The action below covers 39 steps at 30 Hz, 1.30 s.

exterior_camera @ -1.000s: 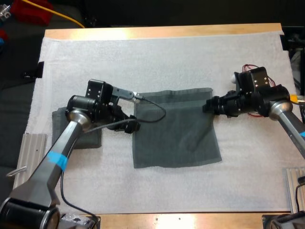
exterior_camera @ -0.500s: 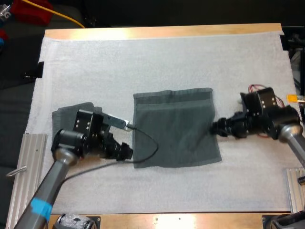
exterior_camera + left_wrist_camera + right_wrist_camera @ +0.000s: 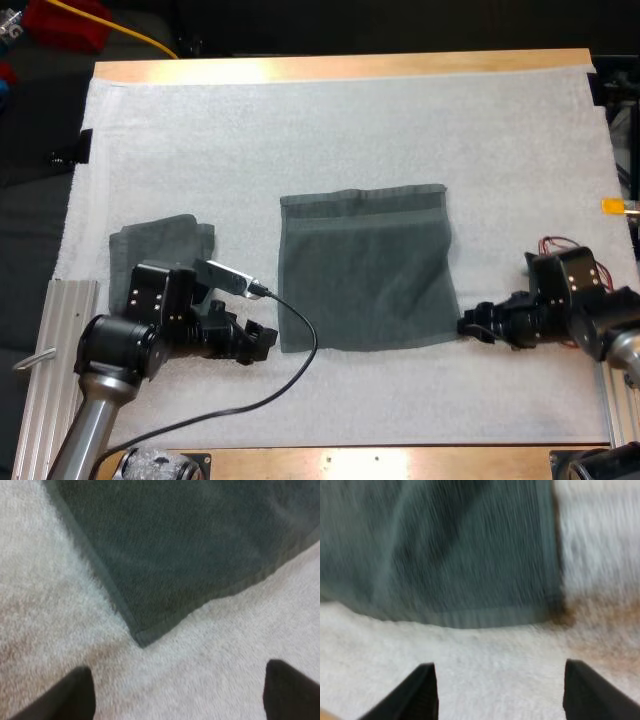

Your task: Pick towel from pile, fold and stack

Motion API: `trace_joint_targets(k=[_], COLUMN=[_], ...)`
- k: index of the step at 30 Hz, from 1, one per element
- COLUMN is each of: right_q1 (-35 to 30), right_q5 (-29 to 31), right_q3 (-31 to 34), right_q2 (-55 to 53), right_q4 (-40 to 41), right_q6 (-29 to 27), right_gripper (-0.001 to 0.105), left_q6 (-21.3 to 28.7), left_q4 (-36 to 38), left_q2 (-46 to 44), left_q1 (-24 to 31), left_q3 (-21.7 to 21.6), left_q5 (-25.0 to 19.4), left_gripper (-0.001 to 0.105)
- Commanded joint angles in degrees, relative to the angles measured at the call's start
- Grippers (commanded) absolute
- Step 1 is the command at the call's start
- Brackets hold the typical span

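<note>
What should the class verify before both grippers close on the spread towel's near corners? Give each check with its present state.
1. Left gripper open: ok, its fingers stand apart, clear of the cloth.
2. Right gripper open: ok, fingers apart and clear.
3. Left gripper lined up with the spread towel: ok, the near left corner lies just ahead, between its fingers.
4. Right gripper lined up: ok, the near right corner lies ahead, between its fingers.
5. Towel lying flat on the mat: ok.
6. Fingers low enough to catch the hem: cannot tell.
</note>
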Motion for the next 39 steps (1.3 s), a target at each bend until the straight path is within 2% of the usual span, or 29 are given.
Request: trace_joint_targets(k=[1,6,8,17,25,29,39], right_q1=[-0.02,-0.02,-0.02,-0.02,-0.02,-0.02,-0.02], right_q5=[0.75,0.99,0.85,0.86,0.03,-2.37,-2.97], right_q3=[0.92,4.48,6.53,12.53,12.79,12.79,12.79], right_q2=[-1.06,-1.39,-1.39,-0.52,6.24,9.29,12.23], right_q4=[-1.43,-8.73,-13.55,-24.41,-29.73,-32.46,-32.85], right_q6=[1.24,10.89,16.5,26.33,29.17,30.59,30.58], right_gripper=[0.054,0.054,0.054,0.054,0.054,0.054,0.054], left_q6=[-0.58,-0.78,-0.78,-0.78,-0.78,-0.78,-0.78], left_q4=[0.7,0.74,1.01,1.17,1.17,1.17,1.17], left_q2=[-0.67,-0.96,-0.96,-0.96,-0.96,-0.96,-0.96], left_q1=[-0.18,-0.18,-0.18,-0.18,-0.18,-0.18,-0.18], left_q3=[-0.01,-0.01,-0.01,-0.01,-0.01,-0.01,-0.01], left_q5=[0.37,1.13,2.3,2.76,2.92,2.92,2.92], left_gripper=[0.067,0.067,0.067,0.067,0.067,0.067,0.067])
